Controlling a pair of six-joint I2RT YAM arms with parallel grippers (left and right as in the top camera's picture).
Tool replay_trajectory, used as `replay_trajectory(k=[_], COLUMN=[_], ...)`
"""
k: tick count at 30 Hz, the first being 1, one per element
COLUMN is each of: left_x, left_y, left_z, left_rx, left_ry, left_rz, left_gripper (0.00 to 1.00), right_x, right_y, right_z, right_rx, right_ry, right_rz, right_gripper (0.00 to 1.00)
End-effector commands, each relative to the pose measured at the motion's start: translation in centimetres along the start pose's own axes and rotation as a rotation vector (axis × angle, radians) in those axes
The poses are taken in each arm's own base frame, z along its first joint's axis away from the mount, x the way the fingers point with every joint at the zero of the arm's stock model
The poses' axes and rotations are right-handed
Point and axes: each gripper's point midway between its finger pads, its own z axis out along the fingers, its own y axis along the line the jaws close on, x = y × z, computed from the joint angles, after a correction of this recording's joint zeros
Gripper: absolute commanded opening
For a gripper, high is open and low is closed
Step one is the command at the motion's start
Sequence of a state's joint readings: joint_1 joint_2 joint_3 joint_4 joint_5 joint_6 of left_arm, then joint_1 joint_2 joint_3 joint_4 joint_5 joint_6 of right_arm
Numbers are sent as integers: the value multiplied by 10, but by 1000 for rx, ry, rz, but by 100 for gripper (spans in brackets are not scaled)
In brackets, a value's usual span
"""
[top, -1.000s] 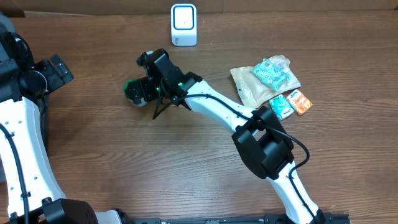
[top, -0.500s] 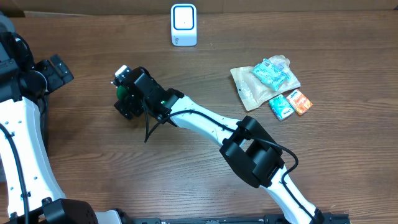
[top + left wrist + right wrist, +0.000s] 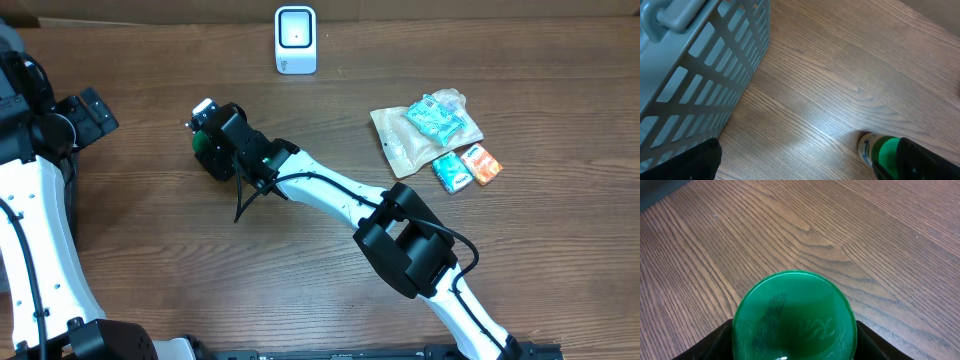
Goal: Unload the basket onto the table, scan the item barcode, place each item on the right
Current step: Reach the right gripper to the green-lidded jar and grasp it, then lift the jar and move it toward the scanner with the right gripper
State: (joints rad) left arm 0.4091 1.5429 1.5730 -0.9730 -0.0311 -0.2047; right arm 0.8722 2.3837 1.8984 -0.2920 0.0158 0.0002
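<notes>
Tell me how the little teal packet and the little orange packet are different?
The teal packet is blue-green; the orange packet is bright orange. The teal packet lies on the left, the orange packet on its right. Both are small and lie flat, side by side.

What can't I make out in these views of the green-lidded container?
Barcode: in no view; right wrist shows only the lid of the green-lidded container; overhead, the right pincer covers its body.
Grip contact: fingers cut off by the right wrist frame's bottom edge.
Lid print: blurred, right wrist.
Contents of the basket: cut off at the left wrist frame's edge.
</notes>
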Motion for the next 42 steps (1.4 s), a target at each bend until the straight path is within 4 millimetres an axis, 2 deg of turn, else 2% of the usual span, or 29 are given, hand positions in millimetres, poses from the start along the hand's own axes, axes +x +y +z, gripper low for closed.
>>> replay_trajectory(k=[1,3,5,9,10,16,20,27,34,42], left_x=[-3,-3,-3,-3,-3,-3,-3,-3,-3,-3], left_y=[0,0,0,0,0,0,0,0,0,0], left_z=[0,0,0,0,0,0,0,0,0,0], left_rx=[-1,-2,-1,-1,-1,-1,-1,-1,-2,-1], left_ry=[-6,-6,-6,-6,-6,-6,-6,-6,-6,-6], left_rz=[18,18,18,18,18,18,18,18,18,18], left_gripper=[100,100,100,100,100,100,100,100,100,100], right_x=[-12,-18,-24,-23,-19,43,63,63,61,83], right_y=[-6,-9,-16,-26,-26,-24,-40,-74,-74,-74], right_z=[-17,-30,-52,-92,-99,-138,-157,-160,-148,-122], right_rx=[15,20,28,-30,-65,-421,-540,-522,-532,-566], right_ry=[3,8,29,101,123,305,320,281,242,256], right_rz=[12,11,-14,-168,-207,-420,-494,-568,-568,-542], right_gripper=[63,63,61,61,61,61,65,65,65,66])
